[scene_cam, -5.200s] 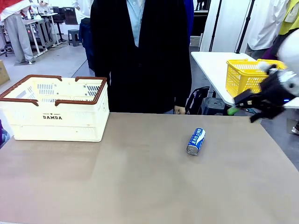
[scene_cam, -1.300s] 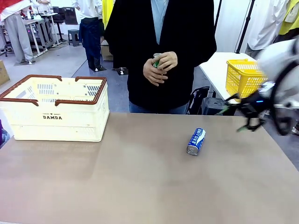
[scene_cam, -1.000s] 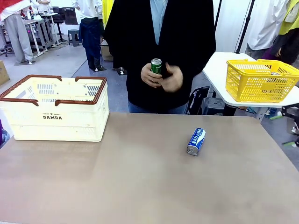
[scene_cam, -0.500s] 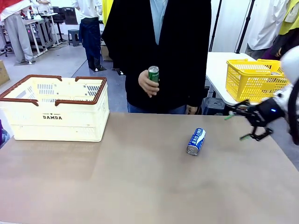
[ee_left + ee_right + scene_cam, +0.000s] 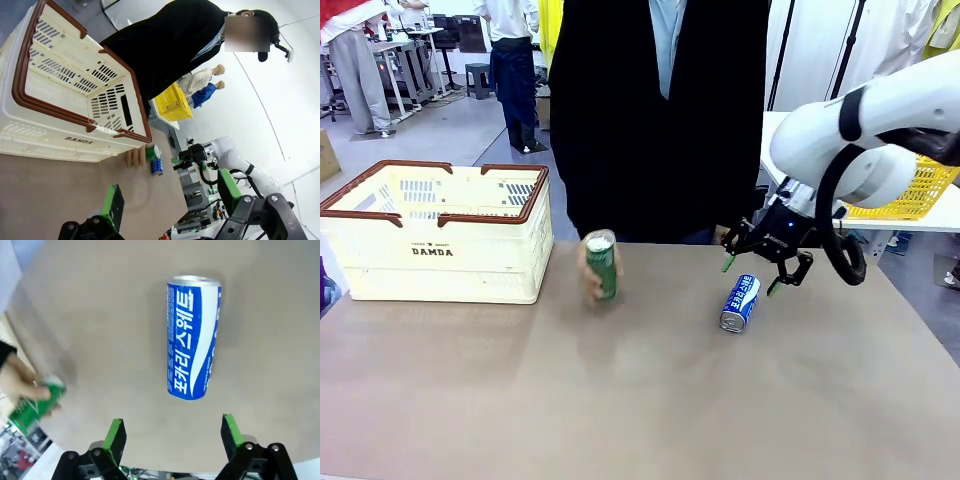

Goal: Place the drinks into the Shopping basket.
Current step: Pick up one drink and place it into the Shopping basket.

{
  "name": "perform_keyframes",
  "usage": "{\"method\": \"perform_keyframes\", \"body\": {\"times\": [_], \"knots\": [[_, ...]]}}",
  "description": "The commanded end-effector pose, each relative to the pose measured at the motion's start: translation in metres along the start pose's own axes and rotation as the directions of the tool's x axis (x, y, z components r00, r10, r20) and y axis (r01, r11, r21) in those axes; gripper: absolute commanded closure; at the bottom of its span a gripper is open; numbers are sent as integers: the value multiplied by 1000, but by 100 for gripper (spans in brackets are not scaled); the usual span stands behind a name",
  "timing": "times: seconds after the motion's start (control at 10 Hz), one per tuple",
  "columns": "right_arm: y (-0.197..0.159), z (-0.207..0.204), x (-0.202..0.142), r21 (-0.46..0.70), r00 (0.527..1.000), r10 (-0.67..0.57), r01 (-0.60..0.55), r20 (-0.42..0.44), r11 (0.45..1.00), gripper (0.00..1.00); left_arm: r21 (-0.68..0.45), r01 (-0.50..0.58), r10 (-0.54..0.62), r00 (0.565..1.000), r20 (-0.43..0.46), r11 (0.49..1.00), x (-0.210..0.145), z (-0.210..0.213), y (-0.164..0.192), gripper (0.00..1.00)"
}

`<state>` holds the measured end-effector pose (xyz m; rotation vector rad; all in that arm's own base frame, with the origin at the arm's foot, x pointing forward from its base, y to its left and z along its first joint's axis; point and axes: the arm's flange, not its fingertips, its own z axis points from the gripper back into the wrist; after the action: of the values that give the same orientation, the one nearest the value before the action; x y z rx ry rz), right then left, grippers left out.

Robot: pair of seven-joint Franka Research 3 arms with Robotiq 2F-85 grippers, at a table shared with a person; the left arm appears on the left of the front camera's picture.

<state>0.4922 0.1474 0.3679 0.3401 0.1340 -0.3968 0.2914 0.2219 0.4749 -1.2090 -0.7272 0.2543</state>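
Right gripper [image 5: 173, 430] hovers spread over blue can [image 5: 192, 337] (lying flat), apparently untouched.

Open robotics lab hall: a white robot arm [image 5: 825, 135] reaches over a brown table [image 5: 620, 410], a person [image 5: 650, 150] stands opposite, with grey floor [image 5: 440, 135], a workbench [image 5: 408, 48], a stool [image 5: 480, 76] and other people [image 5: 510, 55] behind

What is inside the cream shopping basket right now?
Only slotted inner walls show inside the Shopping basket; its floor is largely hidden by the near wall. Outside it: the green can in the person's hand, the blue can lying on the table.
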Motion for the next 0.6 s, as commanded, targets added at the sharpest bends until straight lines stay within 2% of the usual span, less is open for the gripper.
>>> {"method": "perform_keyframes", "body": {"times": [0.0,0.2,0.3,0.4,0.5], "knots": [[-28,38,13,57,999,-34,33,16,998,0,-5,-6,6,1000,-6,1000,0,2,-1,0],[-113,75,19,179,989,-151,147,8,973,0,-5,-6,6,1000,-6,1000,0,2,-1,0],[-140,75,19,192,981,-195,190,3,963,0,-5,-6,6,1000,-6,1000,0,2,-1,0],[-140,69,18,189,981,-196,190,13,963,0,-5,-6,6,1000,-6,1000,0,2,-1,0],[-121,59,19,166,982,-187,179,38,970,0,-5,-6,6,1000,-6,1000,0,2,-1,0]]}}
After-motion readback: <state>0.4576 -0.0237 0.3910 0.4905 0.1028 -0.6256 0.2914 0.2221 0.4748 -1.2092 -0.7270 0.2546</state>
